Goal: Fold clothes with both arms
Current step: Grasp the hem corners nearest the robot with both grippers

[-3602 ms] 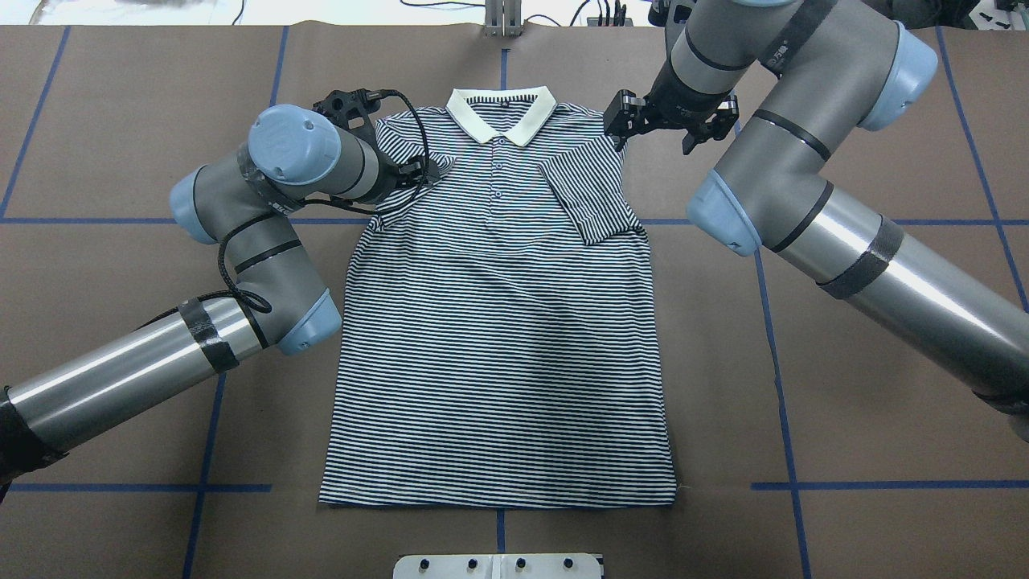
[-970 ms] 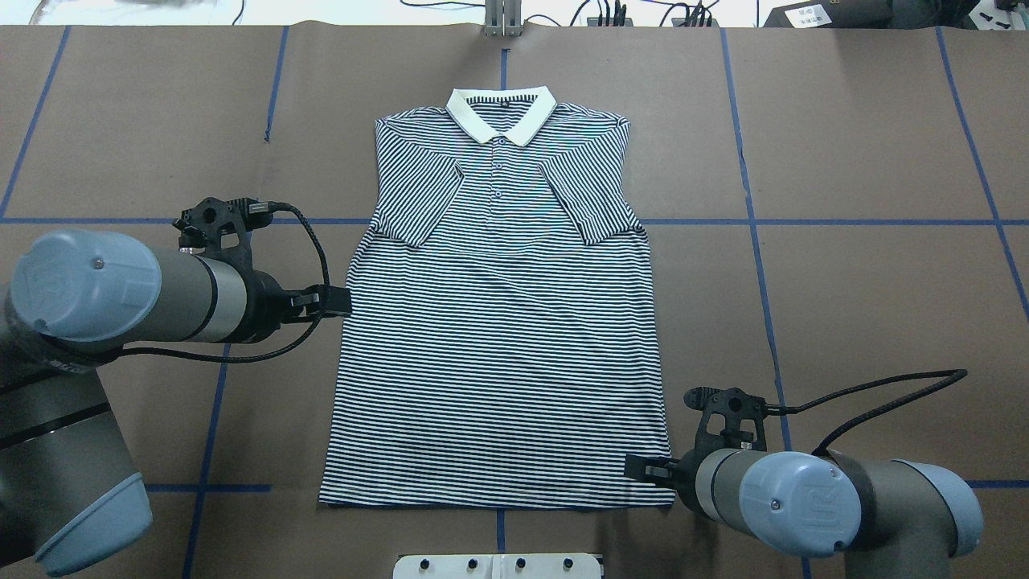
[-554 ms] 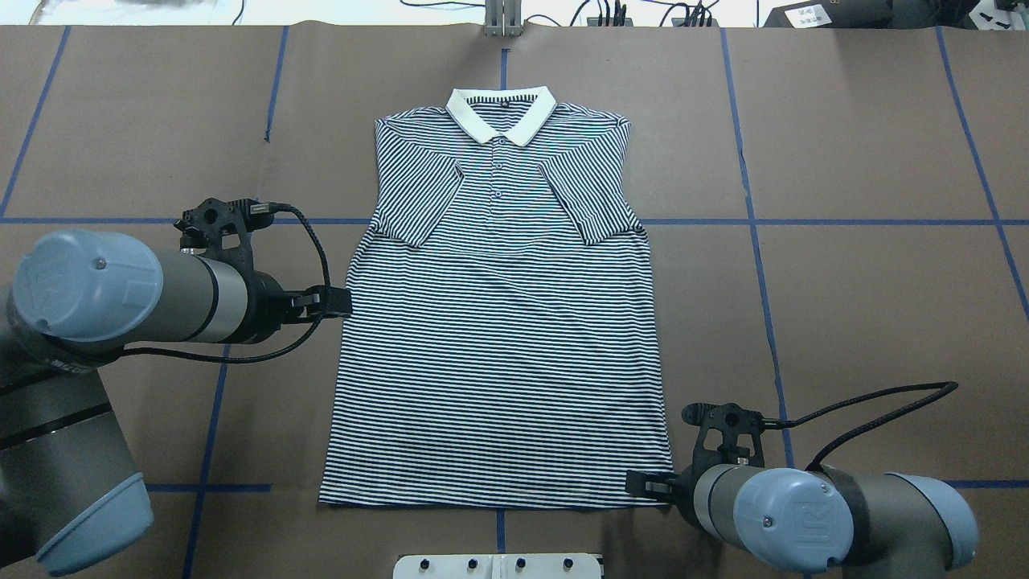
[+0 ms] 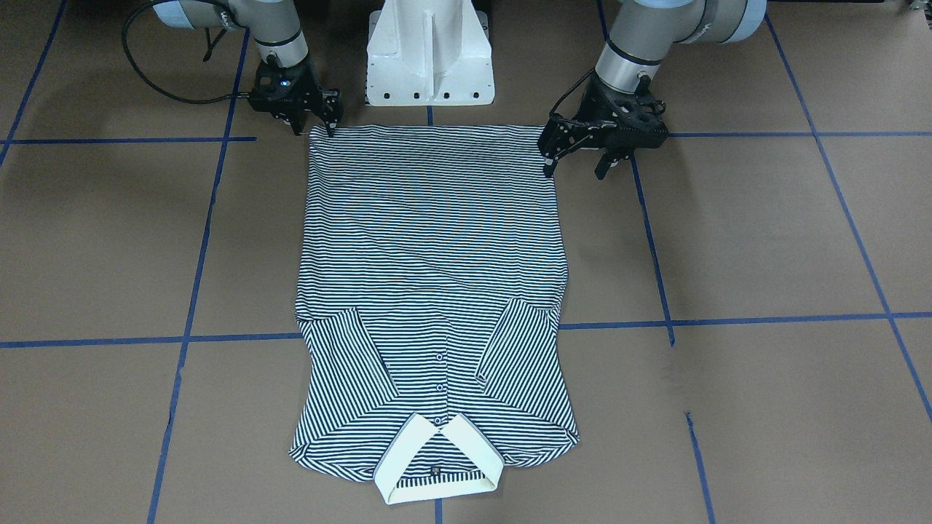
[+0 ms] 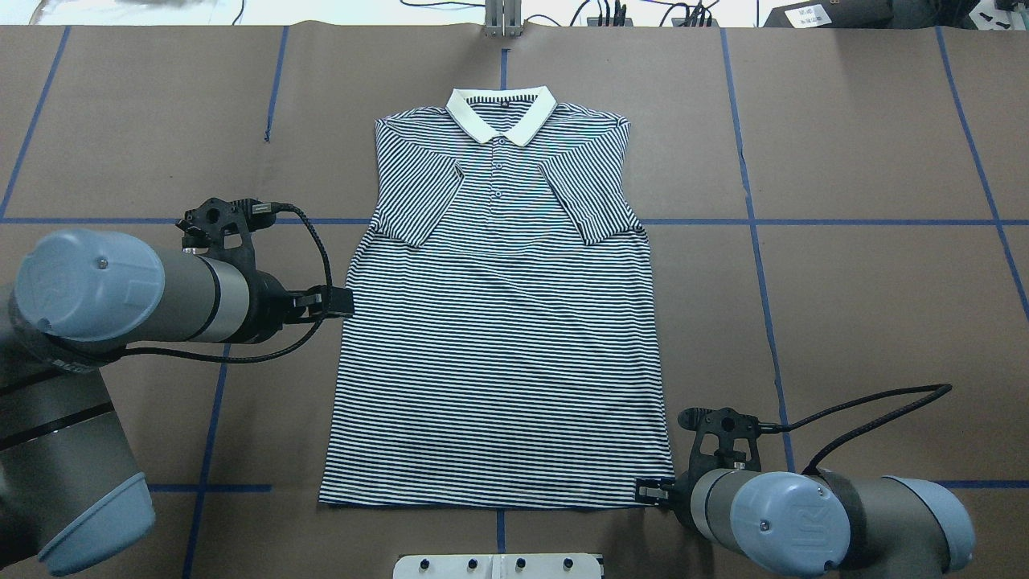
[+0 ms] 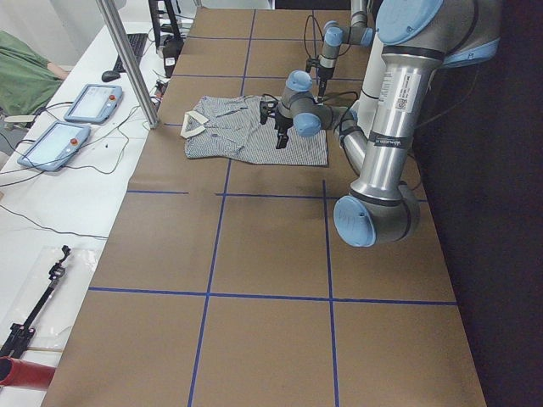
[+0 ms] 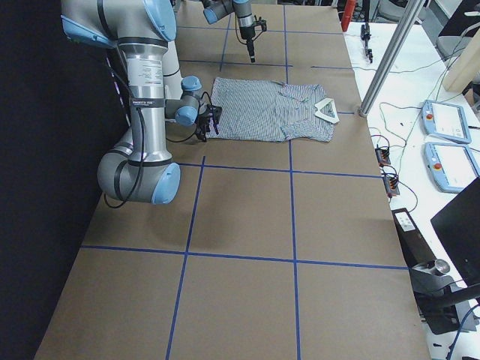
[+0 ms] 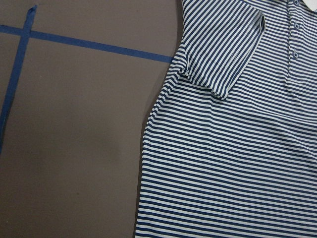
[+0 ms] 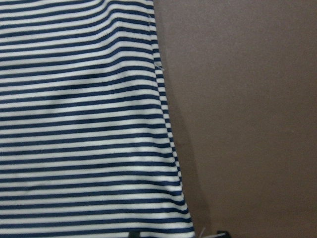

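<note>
Where the shirt's (image 4: 429, 240) hem lies, a white pedestal (image 4: 429, 51) stands near.

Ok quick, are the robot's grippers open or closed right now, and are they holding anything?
Left gripper: open, holding nothing.
Right gripper: open, at a hem corner of the shirt, not gripping it.

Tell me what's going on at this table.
Shirt folding is under way. A striped polo shirt lies flat on the table, with its sleeves folded onto the chest. The right pincer sits low at a hem corner, open and not yet gripping. The left pincer hovers open beside the shirt's opposite side edge.
</note>
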